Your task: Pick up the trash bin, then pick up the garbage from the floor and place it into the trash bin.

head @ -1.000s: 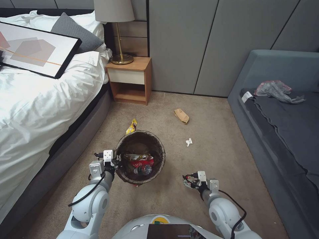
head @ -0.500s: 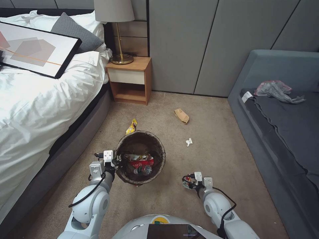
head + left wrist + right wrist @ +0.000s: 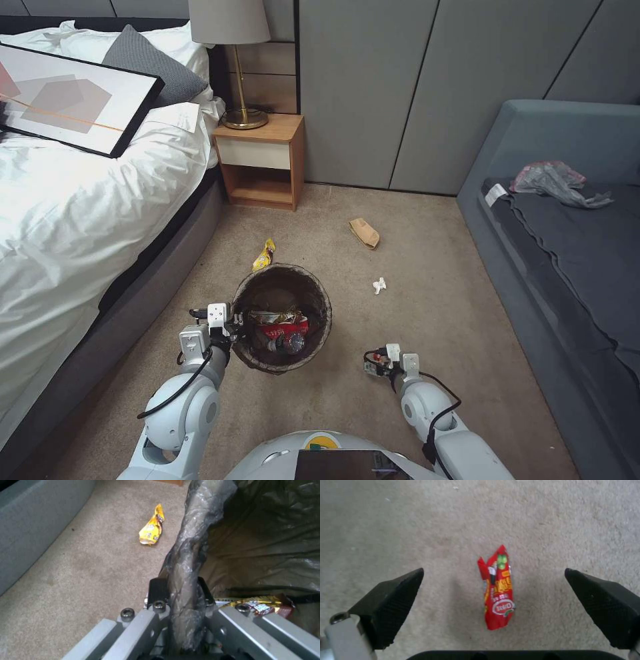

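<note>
1. The small round trash bin [image 3: 281,317], lined with a dark brown plastic bag folded over its rim, is in front of the robot, between the white bed [image 3: 73,220] and the grey sofa [image 3: 567,267]; whether it rests on the beige carpet [image 3: 427,267] or hangs above it cannot be told.
2. Inside the bin lie a clear plastic bottle [image 3: 288,342], a red-and-white crushed piece [image 3: 283,327] and a gold snack wrapper [image 3: 256,605].
3. The left tool [image 3: 178,590] is clamped on the bin's bag-covered rim on the bed side, one finger outside the wall and one inside.
4. The right tool [image 3: 493,605] hangs low over the carpet to the right of the bin with its black fingers [image 3: 391,600] spread wide, holding nothing.
5. A small red snack packet [image 3: 497,590] lies on the carpet directly between those fingers, touching neither.
6. Beyond the bin, a yellow snack wrapper [image 3: 265,254] lies just past the far rim.
7. A tan crumpled paper [image 3: 364,233] lies farther off, toward the grey wall panels.
8. A small white wad [image 3: 379,285] lies between the tan paper and the right tool.
9. A wooden nightstand [image 3: 261,160] carrying a brass lamp [image 3: 240,67] stands beside the bed's head.
</note>
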{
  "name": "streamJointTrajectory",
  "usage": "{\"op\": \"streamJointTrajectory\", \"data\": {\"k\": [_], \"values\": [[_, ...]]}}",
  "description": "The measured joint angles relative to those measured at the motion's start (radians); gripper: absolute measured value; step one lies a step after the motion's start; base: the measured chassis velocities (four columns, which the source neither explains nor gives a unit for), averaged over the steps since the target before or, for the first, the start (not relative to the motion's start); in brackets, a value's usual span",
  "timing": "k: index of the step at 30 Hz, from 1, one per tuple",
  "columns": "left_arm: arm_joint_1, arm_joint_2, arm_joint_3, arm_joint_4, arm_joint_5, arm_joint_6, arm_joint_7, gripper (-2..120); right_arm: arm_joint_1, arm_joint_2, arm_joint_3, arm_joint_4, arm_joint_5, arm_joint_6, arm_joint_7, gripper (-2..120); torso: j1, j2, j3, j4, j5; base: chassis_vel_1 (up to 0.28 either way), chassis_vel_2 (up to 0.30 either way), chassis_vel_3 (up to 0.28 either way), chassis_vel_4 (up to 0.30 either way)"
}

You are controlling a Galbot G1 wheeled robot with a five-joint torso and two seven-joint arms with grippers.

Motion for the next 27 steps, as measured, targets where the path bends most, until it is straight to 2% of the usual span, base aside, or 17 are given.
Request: {"op": "streamJointTrajectory", "data": {"k": [5, 8, 9, 11, 12, 15, 17, 24, 25, 27], "values": [[-0.001, 0.000, -0.001, 0.001, 0.000, 0.000, 0.000, 0, 0.010, 0.003, 0.000, -0.030, -0.020, 0.019, -0.012, 96, 0.000, 0.000, 0.000, -0.0001, 0.0000, 0.000, 0.000, 0.000, 0.000], [-0.001, 0.000, -0.002, 0.002, 0.000, 0.000, -0.001, 0, 0.020, 0.005, 0.001, -0.063, -0.035, 0.033, -0.025, 82, 0.000, 0.000, 0.000, -0.0001, 0.0000, 0.000, 0.000, 0.000, 0.000], [-0.001, 0.000, -0.002, 0.002, 0.000, 0.000, -0.001, 0, 0.020, 0.005, 0.001, -0.063, -0.035, 0.033, -0.025, 82, 0.000, 0.000, 0.000, -0.0001, 0.0000, 0.000, 0.000, 0.000, 0.000], [-0.001, 0.000, -0.002, 0.002, 0.001, 0.000, -0.001, 0, 0.022, 0.006, 0.001, -0.076, -0.041, 0.034, -0.030, 72, 0.000, 0.000, 0.000, 0.0000, 0.0000, 0.000, 0.000, 0.000, 0.000], [-0.001, 0.000, -0.002, 0.002, 0.001, 0.000, -0.001, 0, 0.022, 0.006, 0.001, -0.076, -0.041, 0.034, -0.030, 72, 0.000, 0.000, 0.000, 0.0000, 0.0000, 0.000, 0.000, 0.000, 0.000], [-0.002, 0.000, -0.004, 0.004, 0.001, 0.000, -0.002, 0, 0.022, 0.011, 0.001, -0.100, -0.059, 0.051, -0.041, 56, 0.000, 0.000, 0.000, 0.0000, 0.0000, 0.000, 0.000, 0.000, 0.000], [-0.003, 0.000, -0.004, 0.004, 0.000, -0.001, -0.002, 0, 0.022, 0.012, 0.001, -0.103, -0.061, 0.053, -0.041, 53, 0.000, 0.000, 0.000, -0.0001, 0.0000, 0.000, 0.000, 0.000, 0.000], [-0.004, 0.001, -0.004, 0.005, -0.002, -0.001, -0.002, 0, 0.023, 0.015, 0.007, -0.120, -0.070, 0.062, -0.045, 25, 0.000, 0.000, 0.000, 0.0001, 0.0000, 0.000, 0.000, 0.000, 0.000], [-0.004, 0.001, -0.004, 0.005, -0.002, -0.001, -0.002, 0, 0.023, 0.015, 0.007, -0.120, -0.070, 0.062, -0.045, 25, 0.000, 0.000, 0.000, 0.0001, 0.0000, 0.000, 0.000, 0.000, 0.000], [-0.006, 0.001, -0.004, 0.005, -0.003, -0.001, -0.002, 0, 0.021, 0.014, 0.009, -0.119, -0.073, 0.062, -0.047, 14, 0.000, 0.000, 0.000, 0.0001, 0.0003, 0.000, 0.000, 0.000, 0.000]]}}
